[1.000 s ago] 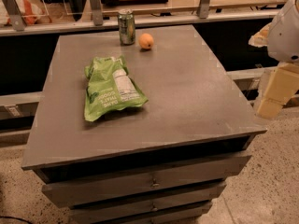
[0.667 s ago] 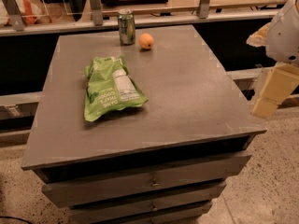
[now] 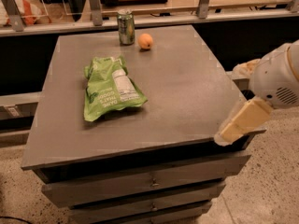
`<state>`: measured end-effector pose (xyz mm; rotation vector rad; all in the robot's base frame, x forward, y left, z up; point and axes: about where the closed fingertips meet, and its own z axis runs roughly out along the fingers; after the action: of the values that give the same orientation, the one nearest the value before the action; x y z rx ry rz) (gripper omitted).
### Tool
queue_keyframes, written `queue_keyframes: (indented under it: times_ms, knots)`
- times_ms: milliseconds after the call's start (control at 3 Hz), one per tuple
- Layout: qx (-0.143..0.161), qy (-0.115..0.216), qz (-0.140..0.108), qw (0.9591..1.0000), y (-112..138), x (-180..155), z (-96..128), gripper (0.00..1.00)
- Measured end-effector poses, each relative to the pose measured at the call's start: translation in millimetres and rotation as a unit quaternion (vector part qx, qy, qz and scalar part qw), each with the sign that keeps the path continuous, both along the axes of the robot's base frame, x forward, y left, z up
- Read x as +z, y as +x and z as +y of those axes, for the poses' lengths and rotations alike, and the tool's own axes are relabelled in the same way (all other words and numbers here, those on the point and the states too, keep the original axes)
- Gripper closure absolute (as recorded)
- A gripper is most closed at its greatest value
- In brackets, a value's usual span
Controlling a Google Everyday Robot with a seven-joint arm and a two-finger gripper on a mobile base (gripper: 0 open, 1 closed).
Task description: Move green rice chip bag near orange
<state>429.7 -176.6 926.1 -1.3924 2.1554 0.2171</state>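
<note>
The green rice chip bag (image 3: pixel 111 88) lies flat on the left middle of the grey table top (image 3: pixel 187 87), its white label panel facing up. The small round orange (image 3: pixel 145 41) sits near the far edge, apart from the bag and beyond it. My gripper (image 3: pixel 239 123) hangs at the right of the view, over the table's front right corner, well to the right of the bag and far from the orange. It holds nothing that I can see.
A green-and-silver drink can (image 3: pixel 125 27) stands upright just left of the orange at the far edge. Drawers (image 3: pixel 149 183) run below the table front. A shelf with metal posts (image 3: pixel 96 3) runs behind the table.
My gripper has moved a little left and down toward the table's front right corner. The bag, orange and can have not moved.
</note>
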Motion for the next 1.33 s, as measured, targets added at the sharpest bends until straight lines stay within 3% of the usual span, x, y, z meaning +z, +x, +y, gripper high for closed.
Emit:
queue_keyframes:
  times_ms: [333, 667, 1000, 1333]
  knots:
    - [-0.004, 0.073, -0.047, 0.9962, 17, -14, 19, 0.0]
    - [-0.02, 0.095, -0.087, 0.9914, 40, -20, 34, 0.0]
    - [-0.03, 0.095, -0.104, 0.9896, 48, -15, 33, 0.0]
    - [-0.027, 0.127, -0.111, 0.9853, 54, -17, 45, 0.0]
